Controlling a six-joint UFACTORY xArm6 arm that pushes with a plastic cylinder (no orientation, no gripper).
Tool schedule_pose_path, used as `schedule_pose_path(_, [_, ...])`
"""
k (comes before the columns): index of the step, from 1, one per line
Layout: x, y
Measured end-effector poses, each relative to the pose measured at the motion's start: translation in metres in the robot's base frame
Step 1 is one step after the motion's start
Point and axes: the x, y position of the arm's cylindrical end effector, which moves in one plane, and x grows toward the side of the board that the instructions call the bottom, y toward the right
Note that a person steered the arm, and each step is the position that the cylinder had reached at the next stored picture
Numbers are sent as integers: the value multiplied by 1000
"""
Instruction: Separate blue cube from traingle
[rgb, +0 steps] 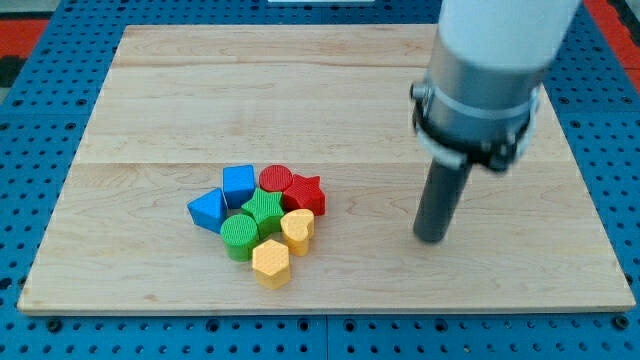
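Wooden board holding a tight block cluster, blue cube touching blue triangle at its 8 o'clock, the tip well apart at 3 o'clock, no jaws on this rod.

arm cut off at view's top

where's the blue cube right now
The blue cube sits at the top-left of the cluster, lower left of the board, touching the blue triangle and red cylinder. My tip is far right.
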Motion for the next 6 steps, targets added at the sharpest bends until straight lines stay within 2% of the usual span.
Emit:
schedule_pose_path(1, [50,-55])
schedule_pose_path(2, [51,-66])
schedule_pose_path(3, [50,-166])
schedule_pose_path(4, [41,-240])
schedule_pose_path(6, [1,-249])
